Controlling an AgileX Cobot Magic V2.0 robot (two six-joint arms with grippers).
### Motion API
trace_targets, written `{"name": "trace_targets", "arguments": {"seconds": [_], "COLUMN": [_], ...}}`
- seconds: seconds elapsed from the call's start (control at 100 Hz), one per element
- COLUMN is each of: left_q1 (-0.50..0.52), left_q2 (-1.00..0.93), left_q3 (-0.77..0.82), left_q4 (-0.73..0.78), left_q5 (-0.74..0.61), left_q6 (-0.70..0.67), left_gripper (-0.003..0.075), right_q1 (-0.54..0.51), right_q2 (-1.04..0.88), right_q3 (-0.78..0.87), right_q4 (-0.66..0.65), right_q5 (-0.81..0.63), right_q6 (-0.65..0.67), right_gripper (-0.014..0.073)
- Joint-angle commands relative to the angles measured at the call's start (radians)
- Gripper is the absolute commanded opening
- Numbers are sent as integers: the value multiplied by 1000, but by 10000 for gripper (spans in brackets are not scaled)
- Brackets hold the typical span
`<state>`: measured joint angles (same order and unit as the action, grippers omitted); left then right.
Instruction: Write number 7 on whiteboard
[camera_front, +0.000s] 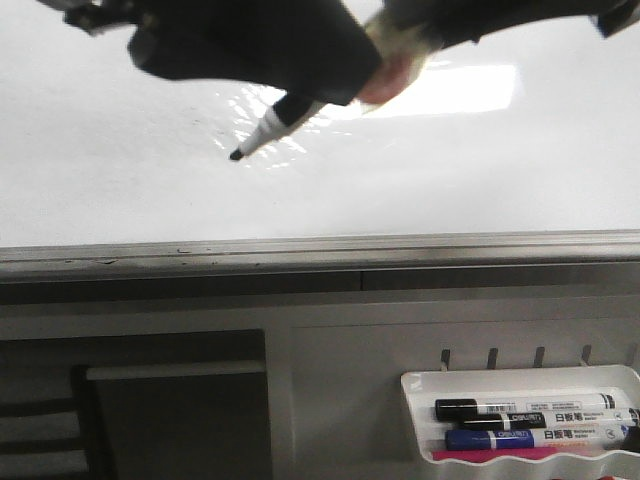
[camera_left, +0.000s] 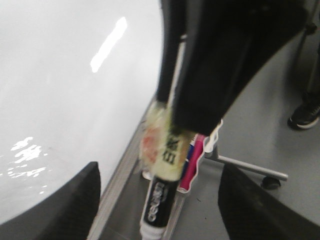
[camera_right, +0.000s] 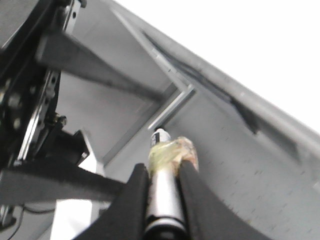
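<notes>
The whiteboard (camera_front: 110, 180) fills the upper front view, glossy, with glare and a grey lower edge strip (camera_front: 320, 250). No stroke of the number 7 shows on it. My right gripper (camera_front: 388, 52) comes in from the upper right and is shut on a black marker (camera_front: 268, 128) wrapped in yellowish tape. The marker's tip (camera_front: 237, 155) is well clear of the board. In the right wrist view my right gripper (camera_right: 163, 167) clamps the marker barrel (camera_right: 162, 200). My left gripper (camera_left: 160, 169) is open, with its fingers (camera_left: 70, 200) wide on either side of the marker (camera_left: 157, 200). The board also shows in the left wrist view (camera_left: 50, 75).
A white plastic marker tray (camera_front: 418, 385) hangs below the board at the lower right. It holds two black markers, a blue marker (camera_front: 520, 438) and a pink item. A dark panel (camera_front: 170, 420) is at the lower left. A person's shoe (camera_left: 305, 115) and a wheeled stand leg (camera_left: 250, 167) are on the floor.
</notes>
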<state>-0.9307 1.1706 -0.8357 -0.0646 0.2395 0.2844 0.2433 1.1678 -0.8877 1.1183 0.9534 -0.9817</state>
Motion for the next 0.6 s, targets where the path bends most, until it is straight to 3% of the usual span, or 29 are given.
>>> {"name": "trace_targets", "arguments": {"seconds": [0.0, 0.28, 0.42, 0.59], "left_q1": [57, 364, 468, 521], "left_q2": [-56, -192, -275, -356], "left_q3": [-37, 15, 118, 207], "left_q4": [-50, -316, -398, -446], "left_q5": [-69, -87, -174, -205], "left_q6": [-10, -10, -10, -10], "left_gripper": [512, 512, 512, 512], "right_q1": [-1, -1, -1, -1], "right_q2": [-99, -349, -385, -343], "right_q3": [-11, 178, 227, 227], "right_q4": [51, 42, 42, 62], "right_q5": [-84, -478, -572, -625], "right_q6": [-15, -23, -36, -90], "right_gripper": [-48, -48, -48, -48]}}
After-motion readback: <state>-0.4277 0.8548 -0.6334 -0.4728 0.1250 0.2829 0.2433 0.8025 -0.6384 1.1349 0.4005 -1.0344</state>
